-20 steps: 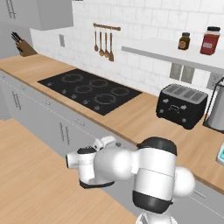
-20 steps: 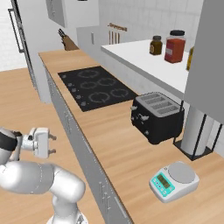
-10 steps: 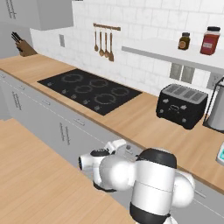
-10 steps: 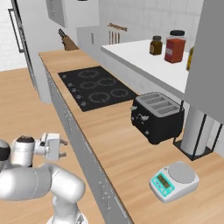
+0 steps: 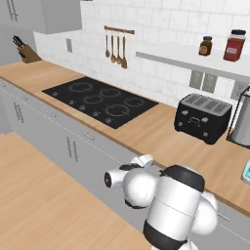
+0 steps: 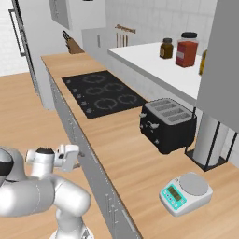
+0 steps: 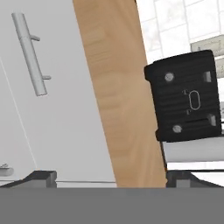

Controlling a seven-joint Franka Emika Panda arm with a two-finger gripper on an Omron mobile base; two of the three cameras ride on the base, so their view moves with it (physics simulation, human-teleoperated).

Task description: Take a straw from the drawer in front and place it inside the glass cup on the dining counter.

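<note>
**Drawer still shut, straw not yet reached**

The drawer (image 7: 57,96) shows in the hand view as a light grey front, closed flush under the edge of the wooden bench (image 7: 118,100). Its slim metal bar handle (image 7: 29,52) sits toward the upper left of that view, untouched and apart from the finger tips. The straw presumably lies inside the closed drawer, so where exactly it rests cannot be told.

The pincer (image 7: 105,177) points at the drawer front and bench edge. Its two dark finger tips stand well apart at the bottom of the hand view with nothing between them, so it is released and holds nothing. In the right base view the hand (image 6: 65,156) hangs just beside the row of grey fronts below the bench edge.

Beyond the drawer, on the bench, stand a black toaster (image 5: 202,117), a black hob (image 5: 100,100) and a small kitchen scale (image 6: 186,192).

As a judgement, the task is at its very start. Still to do: grip the handle, pull the drawer open, pick out the straw, carry it to the glass cup on the dining counter, and drop it in.
</note>
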